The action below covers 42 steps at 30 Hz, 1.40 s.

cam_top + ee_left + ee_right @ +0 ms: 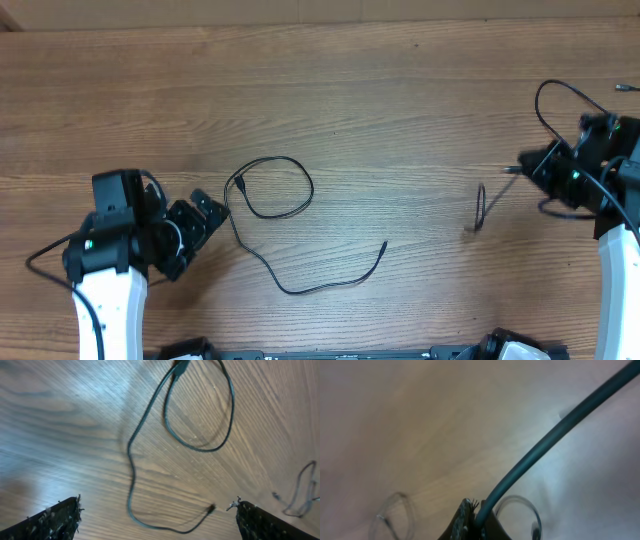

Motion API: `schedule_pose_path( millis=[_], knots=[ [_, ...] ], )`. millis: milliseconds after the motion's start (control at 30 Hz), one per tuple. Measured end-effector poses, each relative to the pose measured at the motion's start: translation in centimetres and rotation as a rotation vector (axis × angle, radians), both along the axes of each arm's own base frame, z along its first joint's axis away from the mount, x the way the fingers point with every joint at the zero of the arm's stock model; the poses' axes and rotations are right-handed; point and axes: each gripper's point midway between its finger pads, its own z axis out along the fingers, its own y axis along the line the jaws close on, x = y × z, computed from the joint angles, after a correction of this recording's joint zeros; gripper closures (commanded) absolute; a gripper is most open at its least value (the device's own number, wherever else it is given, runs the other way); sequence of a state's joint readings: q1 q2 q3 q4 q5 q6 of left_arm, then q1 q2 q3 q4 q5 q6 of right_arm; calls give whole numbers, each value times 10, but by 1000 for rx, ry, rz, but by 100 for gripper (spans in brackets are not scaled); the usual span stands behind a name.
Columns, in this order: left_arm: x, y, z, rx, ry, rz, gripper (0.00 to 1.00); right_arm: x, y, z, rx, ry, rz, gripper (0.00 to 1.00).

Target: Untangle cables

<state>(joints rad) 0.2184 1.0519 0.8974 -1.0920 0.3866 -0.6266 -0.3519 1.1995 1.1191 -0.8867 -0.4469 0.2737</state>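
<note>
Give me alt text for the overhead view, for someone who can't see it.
A thin black cable lies loose in a loop and curving tail on a wooden table, with the open left gripper just left of it. At the right, the right gripper is shut on a second thin black cable.

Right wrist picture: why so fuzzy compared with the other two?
Right wrist view: the held cable sits close to the lens, so it looms thick, and the table behind is blurred by the gripper's motion; left wrist view: sharper, with pale glare around the looped cable; overhead view: evenly lit and crisp.
</note>
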Motion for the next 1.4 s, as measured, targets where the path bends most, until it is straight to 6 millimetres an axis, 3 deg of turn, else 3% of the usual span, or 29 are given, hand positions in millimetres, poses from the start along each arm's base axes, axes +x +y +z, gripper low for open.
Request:
schedule_pose_path(
  millis=[133,300,433,567,700,833,1000,1133,1267,1333,1367,1400],
  knots=[
    [-15,6,12,71,-42,4,0,38,2,72,-37,-340,64,96],
    [-27,13,21,135,-85,16,1,54,4,146,-103,-619,109,96],
    [-32,18,20,167,-72,29,0,62,5,184,-159,-784,137,96],
    [-34,21,18,186,-57,37,1,83,15,195,-176,-874,182,96],
    [-35,24,17,202,-46,43,1,118,17,175,-173,-835,162,96],
    [-39,28,15,222,-25,49,0,166,1,136,-185,-737,89,96],
    [-41,31,14,242,-14,57,0,217,-21,75,-182,-611,41,96],
    [-42,32,13,249,-12,59,1,245,-30,15,-163,-494,29,92],
    [-45,32,12,247,3,58,0,249,-30,-37,-139,-373,25,70],
    [-46,32,11,248,9,58,0,248,-25,-50,-134,-333,30,45],
    [-47,32,11,247,13,57,0,247,-22,-54,-138,-318,36,28],
    [-48,32,11,246,18,57,1,246,-17,-56,-144,-310,46,4]
  ],
)
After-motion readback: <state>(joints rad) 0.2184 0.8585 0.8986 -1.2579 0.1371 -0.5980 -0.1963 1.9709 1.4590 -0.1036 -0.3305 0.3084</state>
